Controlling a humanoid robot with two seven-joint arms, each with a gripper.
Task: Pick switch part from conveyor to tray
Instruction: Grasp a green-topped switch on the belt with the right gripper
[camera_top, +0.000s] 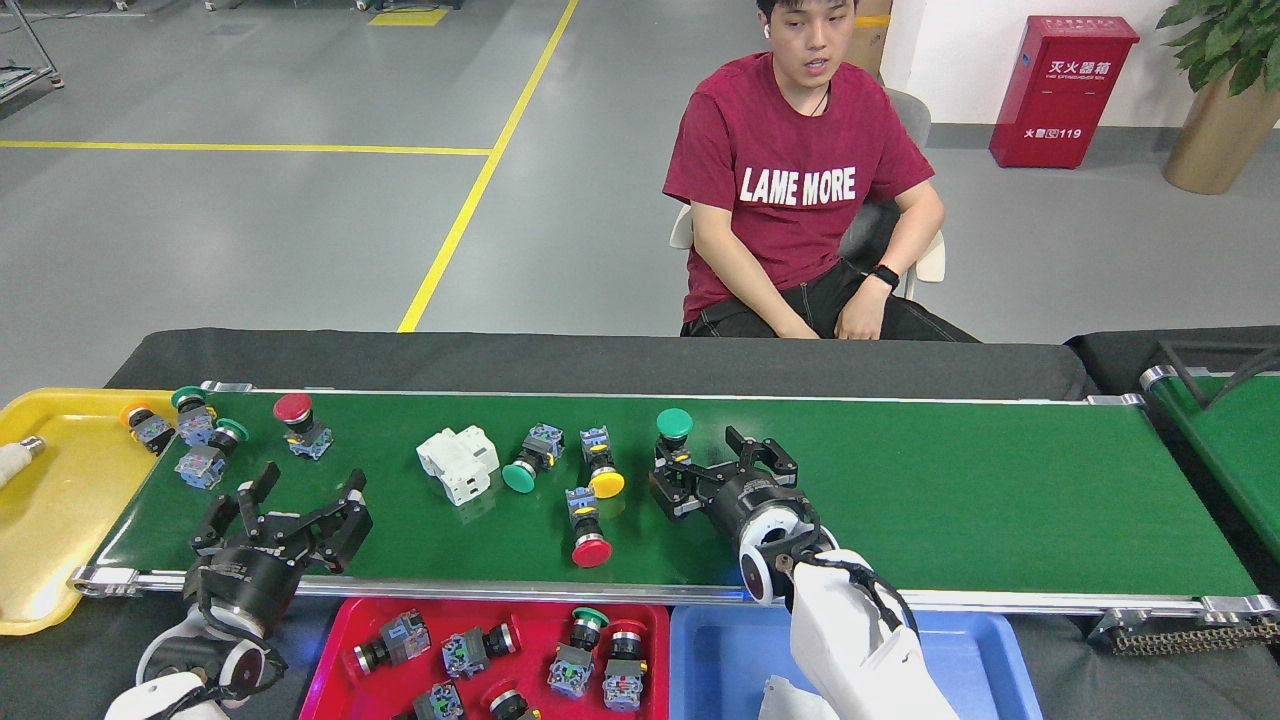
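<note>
Now the right pincer (712, 470) is out over the conveyor (950, 500), spread wide, right next to the green-topped switch part (675, 433) that stands on the belt. It holds nothing. This looks like the reaching step, just before a grab. Next, the right pincer should likely slide its fingers around that green-topped part, press together on it, then lift it and bring it back to the red tray (330, 650), where other switch parts already lie. The left pincer (285, 510) is spread too, empty, hanging over the near left end of the belt.
</note>
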